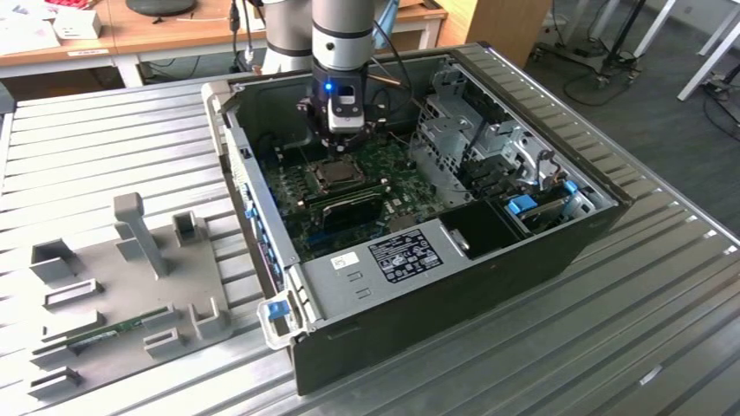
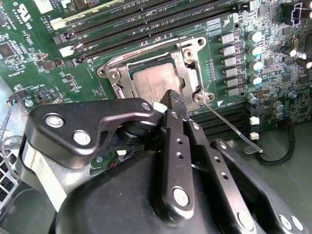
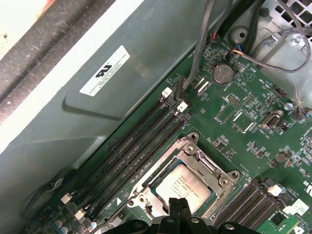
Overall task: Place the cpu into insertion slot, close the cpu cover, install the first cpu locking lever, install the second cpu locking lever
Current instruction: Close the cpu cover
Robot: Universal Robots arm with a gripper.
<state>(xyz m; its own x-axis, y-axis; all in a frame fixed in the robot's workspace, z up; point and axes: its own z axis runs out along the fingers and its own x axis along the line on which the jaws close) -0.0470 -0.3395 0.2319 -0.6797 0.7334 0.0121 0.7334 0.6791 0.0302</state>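
The case lies open on a ribbed table. In the exterior view the arm comes down into it from 12 o'clock. The gripper hangs just above the slot, at the slot's 12 o'clock edge. Its fingers are clenched together, and nothing shows between them. In both wrist views their tips sit at the rim of the cover; whether they touch it cannot be told.

The cpu sits in the slot. Its grey top shows through the window of the cover, which lies flat over it. A lever, a thin wire, juts loose from one corner of the socket and slants out over a bank of memory slots. Such banks flank the socket on two sides. A row of capacitors stands just beside the socket.

In the second wrist view the gripper's own body hides the near side of the socket. A cable drops to the board at the end of the memory slots, with a coin cell near it.

In the exterior view a drive cage stands at 3 o'clock of the slot. A labelled metal box lies at 5 o'clock, and the case wall rises at 9 o'clock. A grey tray lies outside the case at 8 o'clock, well apart.
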